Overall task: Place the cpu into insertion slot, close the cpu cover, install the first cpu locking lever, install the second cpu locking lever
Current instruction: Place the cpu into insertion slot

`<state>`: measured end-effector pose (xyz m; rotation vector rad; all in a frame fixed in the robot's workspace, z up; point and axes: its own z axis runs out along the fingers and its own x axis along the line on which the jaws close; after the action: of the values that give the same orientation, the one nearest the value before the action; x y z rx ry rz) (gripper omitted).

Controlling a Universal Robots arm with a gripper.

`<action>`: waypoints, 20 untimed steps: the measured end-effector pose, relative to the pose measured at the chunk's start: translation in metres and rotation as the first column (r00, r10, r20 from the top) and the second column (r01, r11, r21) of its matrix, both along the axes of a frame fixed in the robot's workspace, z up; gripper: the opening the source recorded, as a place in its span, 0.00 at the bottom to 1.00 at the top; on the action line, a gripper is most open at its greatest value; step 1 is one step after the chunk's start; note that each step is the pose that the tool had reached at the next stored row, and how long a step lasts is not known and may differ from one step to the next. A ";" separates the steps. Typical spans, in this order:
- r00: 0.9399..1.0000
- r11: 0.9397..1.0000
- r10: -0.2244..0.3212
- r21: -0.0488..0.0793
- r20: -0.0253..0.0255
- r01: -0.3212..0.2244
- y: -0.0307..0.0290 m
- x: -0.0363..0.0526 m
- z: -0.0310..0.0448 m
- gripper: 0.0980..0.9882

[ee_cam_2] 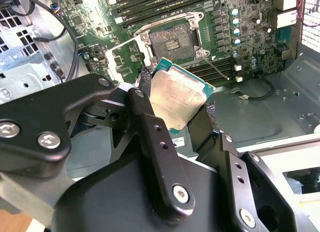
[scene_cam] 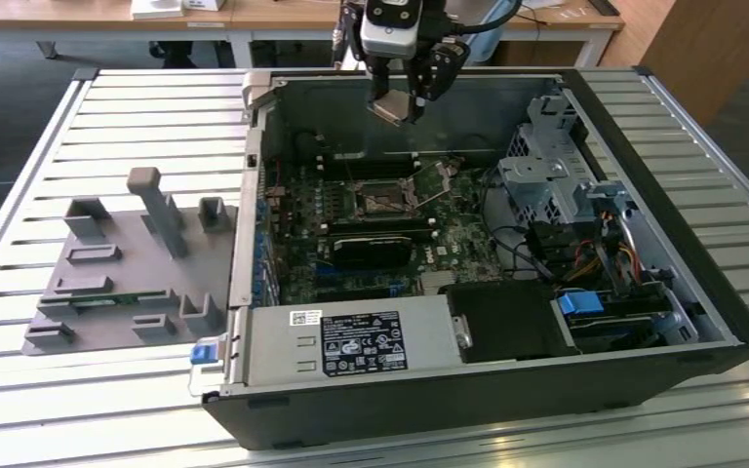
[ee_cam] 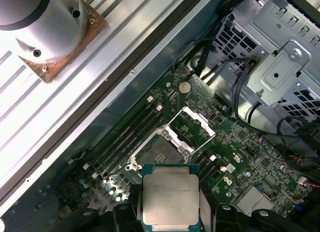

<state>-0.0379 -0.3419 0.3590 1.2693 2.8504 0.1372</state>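
My gripper hangs over the back rim of the open computer case, shut on the cpu, a flat silver-grey square with a green edge. In the second wrist view the cpu sits tilted between the black fingers, well above the board. The insertion slot lies bare on the green motherboard, its dark centre showing. Beside it the cpu cover stands flipped open. A thin locking lever sticks out free beside the slot.
A grey fixture plate with upright posts lies on the slatted table at the exterior view's left. Inside the case are a long black block, a power supply, a metal drive cage and loose cables.
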 end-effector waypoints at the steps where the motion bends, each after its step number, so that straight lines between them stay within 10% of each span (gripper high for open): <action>1: 1.000 1.000 -0.005 0.000 0.000 0.005 0.0000 0.0000 0.0000 0.50; 20: 0.996 0.996 -0.094 0.000 0.000 0.094 0.0000 0.0000 0.0000 0.50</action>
<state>-0.0379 -0.3419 0.3590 1.4000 2.7840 0.1355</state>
